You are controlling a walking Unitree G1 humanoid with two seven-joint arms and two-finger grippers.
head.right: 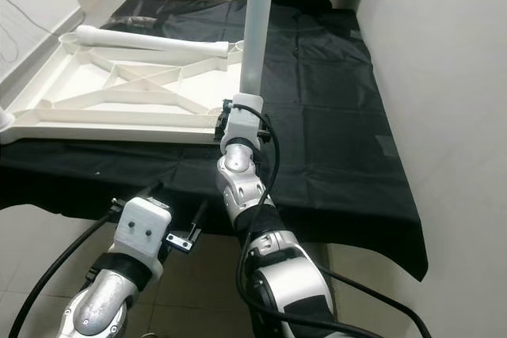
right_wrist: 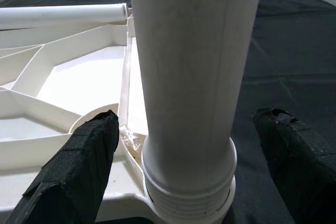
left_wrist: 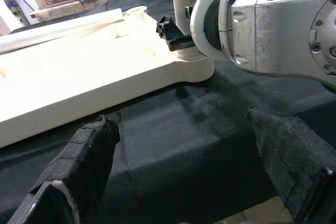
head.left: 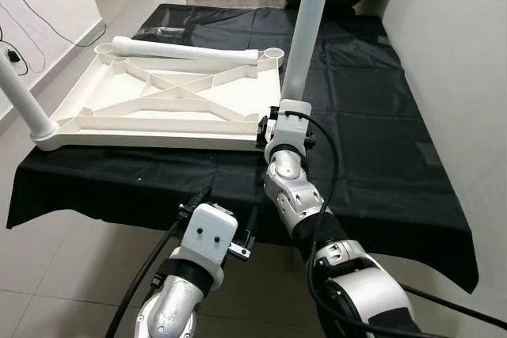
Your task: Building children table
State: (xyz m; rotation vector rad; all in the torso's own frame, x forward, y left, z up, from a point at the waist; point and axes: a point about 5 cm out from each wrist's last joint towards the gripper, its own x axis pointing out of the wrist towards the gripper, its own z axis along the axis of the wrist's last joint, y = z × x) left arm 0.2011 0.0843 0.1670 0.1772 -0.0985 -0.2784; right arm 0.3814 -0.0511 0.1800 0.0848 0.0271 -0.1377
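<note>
I have the tabletop lying upside down on the black-draped surface, ribs facing up. By my reading two legs are in: one leg stands in the corner socket at about 9 o'clock from the panel's middle, and the upright leg sits in the near corner at about 4 o'clock. Its threaded collar looks not fully sunk in the right wrist view, so I judge it needs more turning or pressing. A loose leg lies across the far edge at 12 o'clock, touching the panel, and the far corner socket at 2 o'clock is bare. So roughly half is done; two legs remain, then flipping the table.

My right gripper reaches forward with the wrist bent upward at the base of the upright leg. Its fingers stand wide apart on either side of the leg, not touching it, holding nothing.

My left gripper hovers low at the surface's near edge, at about 6 o'clock of the panel, aimed at that same corner, spread wide and empty.
</note>
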